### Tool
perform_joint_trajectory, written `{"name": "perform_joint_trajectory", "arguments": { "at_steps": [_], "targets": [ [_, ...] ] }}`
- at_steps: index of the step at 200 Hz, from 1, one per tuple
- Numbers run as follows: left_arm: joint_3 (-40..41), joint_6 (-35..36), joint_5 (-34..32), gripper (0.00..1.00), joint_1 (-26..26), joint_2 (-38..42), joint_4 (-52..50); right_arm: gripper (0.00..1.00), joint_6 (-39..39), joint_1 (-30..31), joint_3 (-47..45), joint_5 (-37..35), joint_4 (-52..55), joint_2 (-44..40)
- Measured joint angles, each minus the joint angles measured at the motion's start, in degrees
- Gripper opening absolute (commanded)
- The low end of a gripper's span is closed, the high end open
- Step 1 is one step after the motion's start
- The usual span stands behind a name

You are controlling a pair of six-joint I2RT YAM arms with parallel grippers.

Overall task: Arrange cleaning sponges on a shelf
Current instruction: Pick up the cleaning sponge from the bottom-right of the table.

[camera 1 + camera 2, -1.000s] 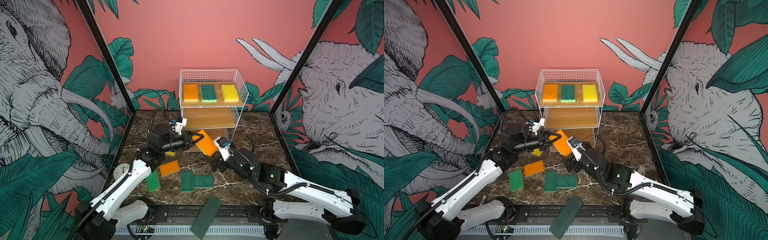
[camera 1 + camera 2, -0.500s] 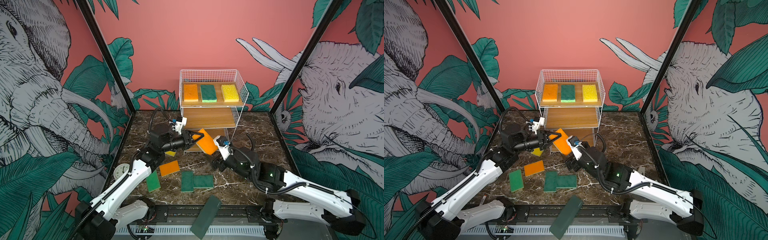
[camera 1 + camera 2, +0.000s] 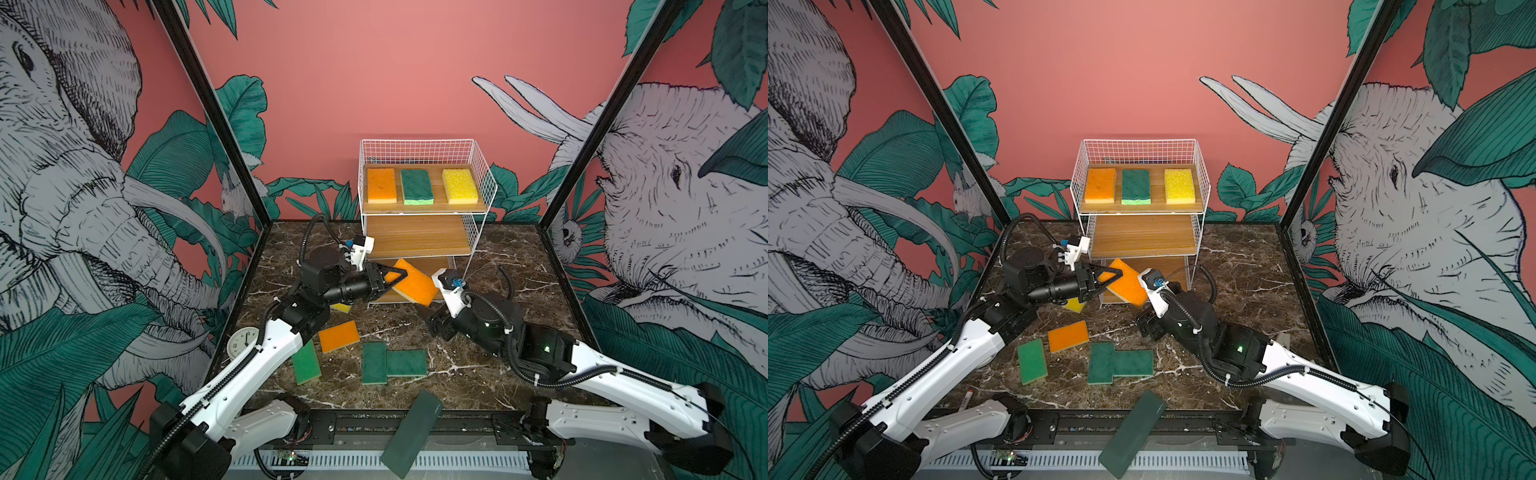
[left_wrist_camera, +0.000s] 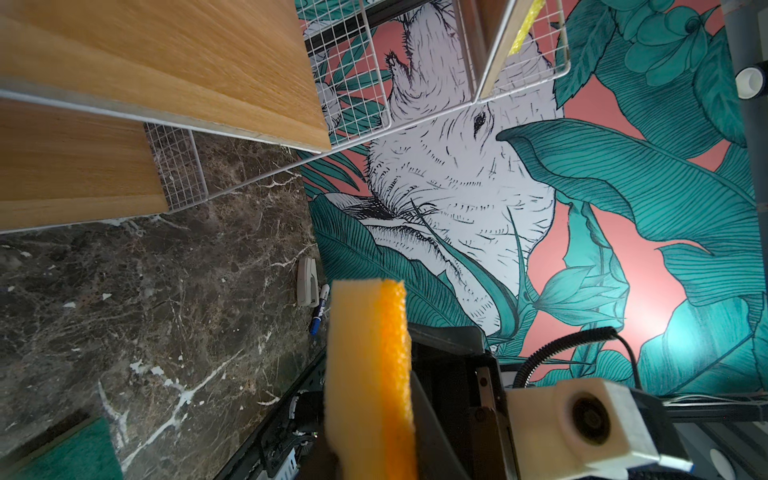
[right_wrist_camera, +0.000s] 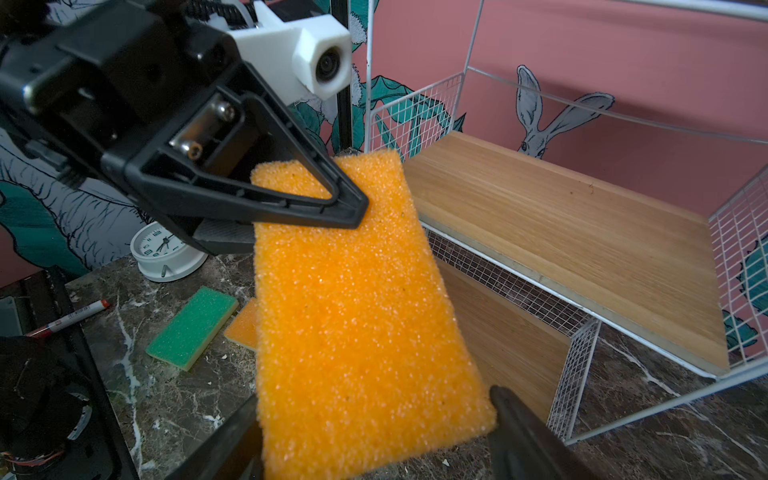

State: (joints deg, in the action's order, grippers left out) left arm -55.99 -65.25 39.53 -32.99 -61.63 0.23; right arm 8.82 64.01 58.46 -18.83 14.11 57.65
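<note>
Two grippers meet on one orange sponge (image 3: 415,284), which is off the table and tilted.

1. Left gripper (image 3: 401,277): I read it as clamped on the broad faces of the sponge at the end nearest its own wrist. In the right wrist view, one black triangular finger lies flat across the orange top.
2. Right gripper (image 5: 370,432): its jaws stand wide. The far end of the same sponge sits between them, and one finger (image 5: 523,432) lies right at a long edge. I cannot tell whether the fingers press the foam.
3. Shelf (image 3: 482,174): it stands just beyond the left gripper's tips. The held sponge hangs in front of the lowest board and below the front edge of the middle board (image 3: 417,237).
4. Top board, above and beyond both grippers: an orange pad (image 3: 381,185), a dark green pad (image 3: 417,187) and a yellow pad (image 3: 459,185) lie flat in a row, apart from each other.
5. Table (image 3: 469,374), behind and below the grippers, toward the arm bases:
   - A second orange pad (image 3: 338,336) lies flat.
   - A light green pad (image 3: 306,362) lies partly under the left forearm.
   - Two dark green pads (image 3: 374,362) (image 3: 406,362) touch edge to edge.
   - A yellow corner (image 3: 341,307) shows directly under the left gripper's body.
</note>
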Motion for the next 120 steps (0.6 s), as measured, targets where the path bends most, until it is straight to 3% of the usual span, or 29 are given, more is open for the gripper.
{"name": "perform_joint_trajectory", "arguments": {
  "at_steps": [48, 120],
  "targets": [
    [-1.01, 1.49, 0.63, 0.13, -0.09, -0.02, -0.87, 0.99, -0.52, -0.07, 0.0, 1.27, 1.88, -0.24],
    [-3.98, 4.17, 4.17, 0.12, -0.09, -0.44, -3.85, 0.99, -5.66, -0.31, -2.97, 2.01, 2.69, -5.79]
  ]
}}
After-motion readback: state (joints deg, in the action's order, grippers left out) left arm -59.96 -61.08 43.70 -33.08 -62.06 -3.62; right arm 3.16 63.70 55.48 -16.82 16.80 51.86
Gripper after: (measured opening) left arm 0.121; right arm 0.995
